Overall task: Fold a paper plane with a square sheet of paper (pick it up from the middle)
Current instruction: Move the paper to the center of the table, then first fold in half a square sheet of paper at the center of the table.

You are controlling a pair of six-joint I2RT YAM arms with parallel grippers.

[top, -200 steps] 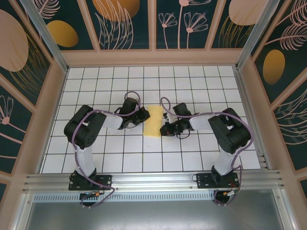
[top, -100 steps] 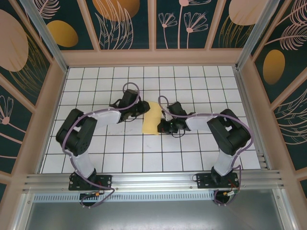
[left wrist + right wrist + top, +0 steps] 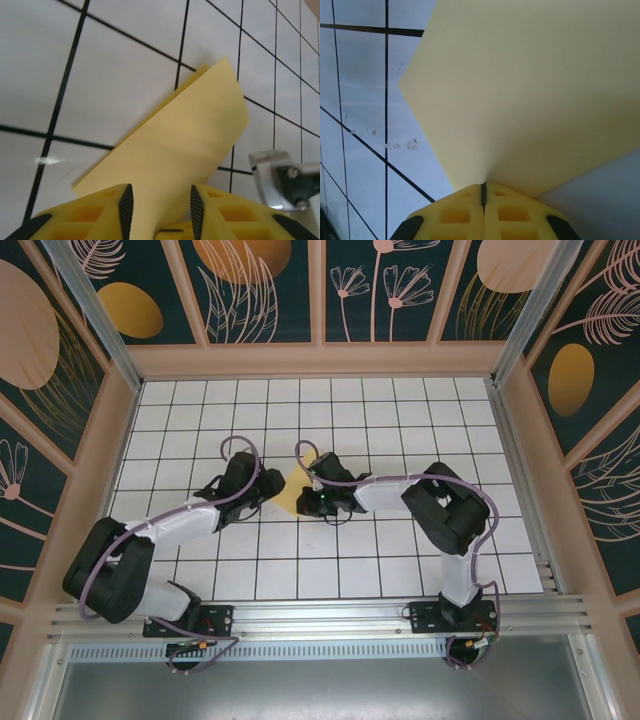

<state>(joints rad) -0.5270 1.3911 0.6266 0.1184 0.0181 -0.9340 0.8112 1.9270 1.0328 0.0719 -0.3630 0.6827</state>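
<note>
Mid-fold at the centre of the gridded table: 2 arms reach inward from either side and meet over the square sheet of paper, which from above shows as a small yellow patch between them, about 1 tile left of the table's middle. The right gripper is clenched tight on one edge of the sheet, its 2 yellow fingers pressed together with the paper fanning out from the pinch. The left gripper stands released, its pads parted with a clear gap and the paper running between them without being squeezed. The sheet is no longer a flat square: the left wrist view shows it as a folded strip with a second layer peeking along its upper edge, apparently held a little off the tiles. Its long axis runs from the left fingers away toward the upper right of that view, ending in a blunt edge with 2 corners, away from the left arm. This looks like a change of grip partway through creasing. The next move likely calls for the left jaws to close squarely on the layers while the right holds steady, since paper this thin buckles easily.
</note>
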